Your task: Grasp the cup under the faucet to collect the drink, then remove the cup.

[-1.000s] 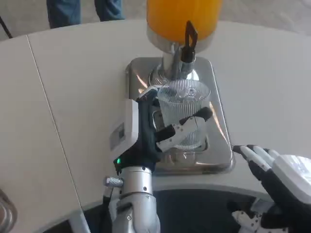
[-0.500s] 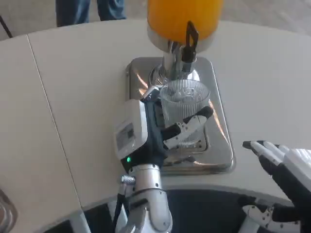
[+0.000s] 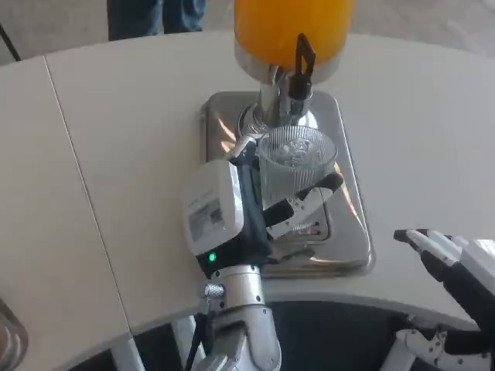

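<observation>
A clear ribbed cup (image 3: 295, 166) is held above the steel drip tray (image 3: 348, 193), right below the black faucet lever (image 3: 302, 62) of the orange juice dispenser (image 3: 292, 27). The cup looks empty. My left hand (image 3: 247, 212) grips the cup from its left side, with fingers (image 3: 309, 202) wrapped across its front. Low at the right edge, my right hand (image 3: 452, 267) hovers over the table with its fingers apart and nothing in it.
The dispenser's chrome base (image 3: 267, 116) rises just behind the cup. The white table (image 3: 116, 154) has a seam running down its left part. A person's legs (image 3: 155, 15) stand beyond the far edge. A metal object (image 3: 8, 336) sits at the bottom left corner.
My left forearm has swung to the right while the hand stays on the cup. My right hand has shifted slightly to the right in the picture.
</observation>
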`<state>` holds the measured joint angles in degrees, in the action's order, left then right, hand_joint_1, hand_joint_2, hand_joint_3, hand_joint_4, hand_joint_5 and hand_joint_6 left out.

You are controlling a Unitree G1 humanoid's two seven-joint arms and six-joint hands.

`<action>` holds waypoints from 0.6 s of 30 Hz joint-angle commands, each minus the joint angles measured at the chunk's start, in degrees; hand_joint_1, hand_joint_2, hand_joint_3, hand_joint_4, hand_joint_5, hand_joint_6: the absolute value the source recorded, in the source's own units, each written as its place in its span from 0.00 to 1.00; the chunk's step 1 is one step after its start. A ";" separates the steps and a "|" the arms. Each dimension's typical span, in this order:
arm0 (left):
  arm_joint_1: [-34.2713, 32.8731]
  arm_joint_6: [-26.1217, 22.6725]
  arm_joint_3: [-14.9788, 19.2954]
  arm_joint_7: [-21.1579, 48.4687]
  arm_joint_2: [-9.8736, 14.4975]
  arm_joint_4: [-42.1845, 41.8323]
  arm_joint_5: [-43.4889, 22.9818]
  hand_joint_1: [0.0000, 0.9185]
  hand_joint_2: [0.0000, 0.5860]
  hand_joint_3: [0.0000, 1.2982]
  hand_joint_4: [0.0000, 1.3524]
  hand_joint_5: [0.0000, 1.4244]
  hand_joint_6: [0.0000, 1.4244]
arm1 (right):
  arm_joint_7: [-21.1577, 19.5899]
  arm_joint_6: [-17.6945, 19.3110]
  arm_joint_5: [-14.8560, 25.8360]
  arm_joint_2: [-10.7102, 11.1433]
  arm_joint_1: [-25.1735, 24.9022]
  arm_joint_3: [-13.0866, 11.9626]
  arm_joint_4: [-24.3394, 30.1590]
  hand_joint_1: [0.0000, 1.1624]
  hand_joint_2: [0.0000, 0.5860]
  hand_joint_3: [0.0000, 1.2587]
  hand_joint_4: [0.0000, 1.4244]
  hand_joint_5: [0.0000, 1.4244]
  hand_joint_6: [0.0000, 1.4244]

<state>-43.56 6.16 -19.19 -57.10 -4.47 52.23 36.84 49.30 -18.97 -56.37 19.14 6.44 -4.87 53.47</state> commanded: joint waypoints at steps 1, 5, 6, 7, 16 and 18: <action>-1.76 0.41 -1.06 -0.70 -0.64 0.86 0.70 0.44 0.20 0.32 0.19 0.55 0.82 | -0.11 -0.59 1.00 0.78 0.01 -0.70 -0.20 0.47 0.76 0.04 0.00 0.00 0.00; -1.96 -0.15 -1.41 -0.70 -0.55 1.05 0.76 0.39 0.19 0.24 0.10 0.39 0.61 | -0.43 -0.79 1.20 0.94 -0.47 -0.49 -0.34 0.47 0.76 0.04 0.00 0.00 0.00; -2.07 -0.44 -1.58 -0.60 -0.59 1.16 0.88 0.38 0.18 0.22 0.08 0.35 0.53 | -0.51 -0.86 1.29 0.91 -0.64 -0.49 -0.27 0.47 0.76 0.04 0.00 0.00 0.00; -2.14 -0.64 -1.72 -0.54 -0.61 1.24 0.94 0.37 0.17 0.20 0.07 0.32 0.47 | -0.60 -0.80 1.21 0.95 -0.90 -0.38 -0.22 0.47 0.76 0.04 0.00 0.00 0.00; -2.74 -0.43 -2.27 -0.30 0.17 1.06 0.45 0.34 0.16 0.18 0.06 0.29 0.39 | -0.85 -1.41 0.91 0.81 -2.86 0.10 -0.82 0.47 0.76 0.04 0.00 0.00 0.00; -2.55 0.15 -2.31 -0.03 0.75 0.31 0.42 0.32 0.15 0.17 0.06 0.29 0.38 | -1.01 -1.54 0.79 0.67 -3.08 0.38 -1.07 0.47 0.76 0.04 0.00 0.00 0.00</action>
<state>-45.82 5.65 -21.24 -57.21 -4.00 53.26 36.80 49.00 -20.00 -55.30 19.79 3.49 -4.70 53.06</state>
